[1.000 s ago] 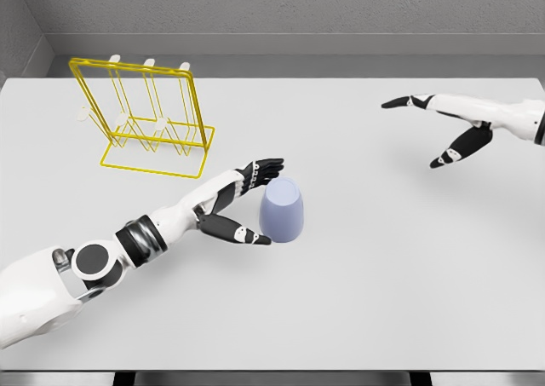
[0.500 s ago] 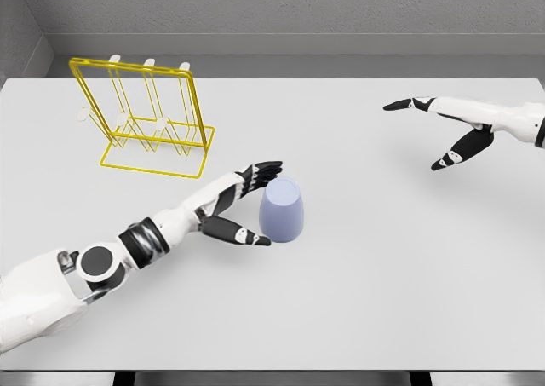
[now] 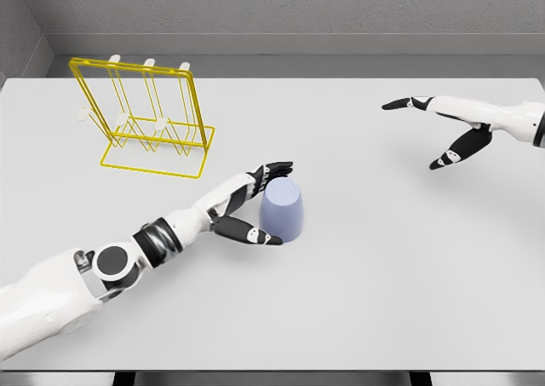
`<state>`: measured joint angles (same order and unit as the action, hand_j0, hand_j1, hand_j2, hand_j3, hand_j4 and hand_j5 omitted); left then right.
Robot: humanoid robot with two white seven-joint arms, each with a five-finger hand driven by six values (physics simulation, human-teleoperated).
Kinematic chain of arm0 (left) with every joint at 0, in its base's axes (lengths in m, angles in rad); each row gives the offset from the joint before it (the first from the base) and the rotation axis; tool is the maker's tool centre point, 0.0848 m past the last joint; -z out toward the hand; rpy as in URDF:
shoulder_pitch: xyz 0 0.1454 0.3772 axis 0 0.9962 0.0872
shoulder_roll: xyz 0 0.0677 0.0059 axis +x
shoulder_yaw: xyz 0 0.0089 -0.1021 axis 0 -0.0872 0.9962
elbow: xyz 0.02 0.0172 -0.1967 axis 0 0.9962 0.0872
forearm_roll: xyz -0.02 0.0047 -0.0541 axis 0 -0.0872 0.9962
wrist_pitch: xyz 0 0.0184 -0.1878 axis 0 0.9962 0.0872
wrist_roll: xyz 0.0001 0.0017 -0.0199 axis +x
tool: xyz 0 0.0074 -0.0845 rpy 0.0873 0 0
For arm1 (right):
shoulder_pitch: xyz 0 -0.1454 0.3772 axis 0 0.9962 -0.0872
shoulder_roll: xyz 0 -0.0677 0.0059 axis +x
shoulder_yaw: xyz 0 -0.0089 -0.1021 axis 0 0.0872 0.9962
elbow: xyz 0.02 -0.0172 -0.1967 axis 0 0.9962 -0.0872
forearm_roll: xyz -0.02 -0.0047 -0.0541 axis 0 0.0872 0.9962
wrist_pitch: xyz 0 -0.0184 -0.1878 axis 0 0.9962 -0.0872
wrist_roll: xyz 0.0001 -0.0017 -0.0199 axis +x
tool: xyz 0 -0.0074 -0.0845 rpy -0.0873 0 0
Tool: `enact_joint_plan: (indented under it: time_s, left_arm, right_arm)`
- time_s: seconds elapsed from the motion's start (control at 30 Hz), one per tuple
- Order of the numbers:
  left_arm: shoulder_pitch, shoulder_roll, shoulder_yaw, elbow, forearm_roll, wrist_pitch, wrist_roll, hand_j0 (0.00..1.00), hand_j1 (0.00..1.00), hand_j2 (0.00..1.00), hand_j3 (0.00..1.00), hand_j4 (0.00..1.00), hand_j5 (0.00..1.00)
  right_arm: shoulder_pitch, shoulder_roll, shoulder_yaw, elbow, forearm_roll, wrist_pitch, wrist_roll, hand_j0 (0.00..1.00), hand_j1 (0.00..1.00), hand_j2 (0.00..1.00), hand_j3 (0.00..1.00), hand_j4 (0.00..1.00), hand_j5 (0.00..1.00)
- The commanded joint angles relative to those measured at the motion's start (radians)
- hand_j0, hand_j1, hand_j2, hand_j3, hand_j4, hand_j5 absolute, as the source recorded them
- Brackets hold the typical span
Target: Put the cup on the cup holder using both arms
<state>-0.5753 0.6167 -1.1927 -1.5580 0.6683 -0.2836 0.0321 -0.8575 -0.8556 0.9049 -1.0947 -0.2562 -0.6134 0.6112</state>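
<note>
So far little is done: the cup stands upside down mid-table, the left hand spread around its side without gripping, the right hand open far off, the yellow rack unused.

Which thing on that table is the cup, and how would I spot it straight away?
Start at the white table, then find the yellow wire rack at its far left. Nearer the camera and right of the rack, by the table's middle, stands the cup between the fingers of the left hand. It is the only pale lilac, solid, rounded thing there.
</note>
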Motion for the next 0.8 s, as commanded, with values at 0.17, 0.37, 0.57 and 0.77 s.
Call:
enact_joint_plan:
  time_s: [0.17,0.37,0.57,0.77]
  left_arm:
    - [0.0,-0.025,-0.001,0.004,-0.003,0.001,0.0,1.0,1.0,1.0,1.0,1.0,1.0]
    - [0.0,-0.038,0.001,0.021,-0.009,0.001,0.0,1.0,1.0,1.0,1.0,1.0,1.0]
    - [0.0,-0.04,0.001,0.021,-0.01,0.001,0.003,0.86,0.86,0.86,0.86,0.86,0.86]
    - [0.0,-0.038,-0.001,0.021,-0.01,-0.006,0.008,0.71,0.71,0.71,0.71,0.71,0.71]
  right_arm:
    - [-0.002,-0.006,-0.001,0.001,-0.008,0.003,0.0,1.0,1.0,1.0,1.0,1.0,1.0]
    - [-0.001,-0.006,-0.001,-0.001,-0.008,0.003,0.0,1.0,1.0,1.0,1.0,1.0,1.0]
    - [0.0,-0.008,-0.001,0.001,-0.008,0.003,0.0,1.0,1.0,1.0,1.0,1.0,1.0]
    - [0.0,-0.01,-0.001,0.001,-0.008,0.003,0.0,1.0,1.0,1.0,1.0,1.0,1.0]
